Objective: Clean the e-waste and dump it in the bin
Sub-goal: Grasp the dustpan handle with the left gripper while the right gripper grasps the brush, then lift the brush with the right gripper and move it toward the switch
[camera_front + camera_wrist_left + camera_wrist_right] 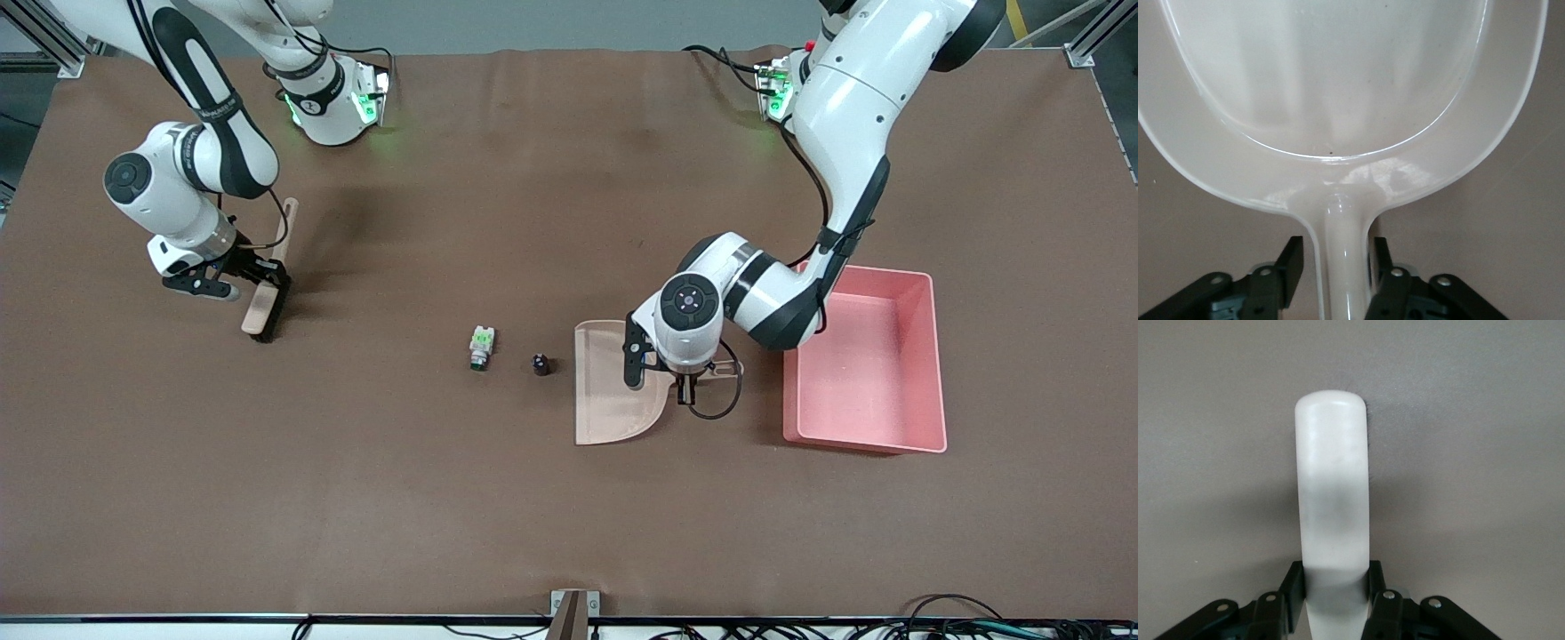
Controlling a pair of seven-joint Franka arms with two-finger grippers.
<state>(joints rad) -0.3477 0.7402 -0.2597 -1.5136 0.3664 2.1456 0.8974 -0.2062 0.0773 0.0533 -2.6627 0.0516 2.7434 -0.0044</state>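
The e-waste lies on the brown mat: a white-and-green blocky part (481,345) and, beside it toward the left arm's end, a small dark cylinder (540,364). A beige dustpan (609,409) lies flat next to the cylinder, its mouth facing it. My left gripper (686,384) is open with one finger on each side of the dustpan's handle (1341,267), with a gap showing on one side. The pink bin (867,360) stands beside the dustpan, toward the left arm's end. My right gripper (269,277) is shut on the handle of a beige brush (286,227) with dark bristles, at the right arm's end.
The dustpan's bowl (1338,80) looks empty in the left wrist view. The brush head (1333,487) stretches over bare mat in the right wrist view. A cable loop (716,404) hangs by the left gripper. A metal bracket (573,609) sits at the table's near edge.
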